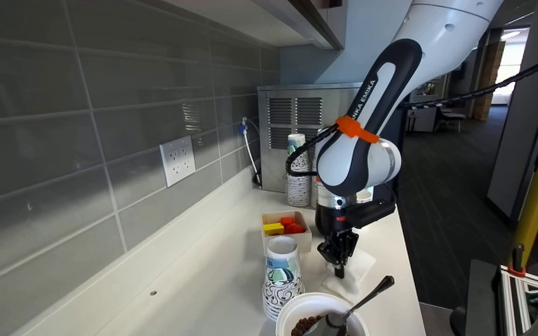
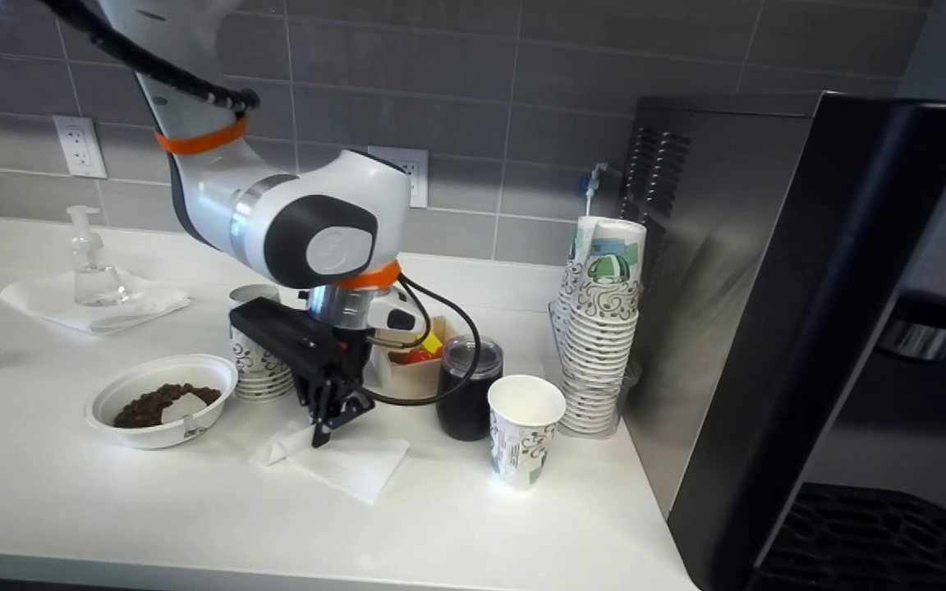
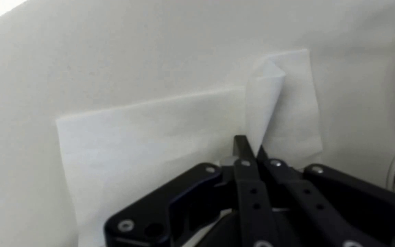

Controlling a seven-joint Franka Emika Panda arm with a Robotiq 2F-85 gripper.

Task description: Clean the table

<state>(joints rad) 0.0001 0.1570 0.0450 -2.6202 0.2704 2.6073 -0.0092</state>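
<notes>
Table [image 2: 194, 521]: cream top, running along a grey tiled wall [image 1: 40, 163], carrying a bowl [image 2: 149, 439], stacked cups [image 2: 596, 353], a napkin [image 3: 142, 147].
Floor [image 1: 451, 219]: dark grey, stretching away past the front edge.
Pincer [image 3: 252, 151]: pointing down, jaws clamping a raised napkin fold.
Table vs pincer: lying directly below, napkin spreading between; can't tell whether jaws are touching it.

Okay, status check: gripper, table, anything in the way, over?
Gripper shut on fold of white napkin. Table under it, cleaning progress unclear. Possibly in the way: bowl and short cup stack one side, tumbler and paper cup the other.
</notes>
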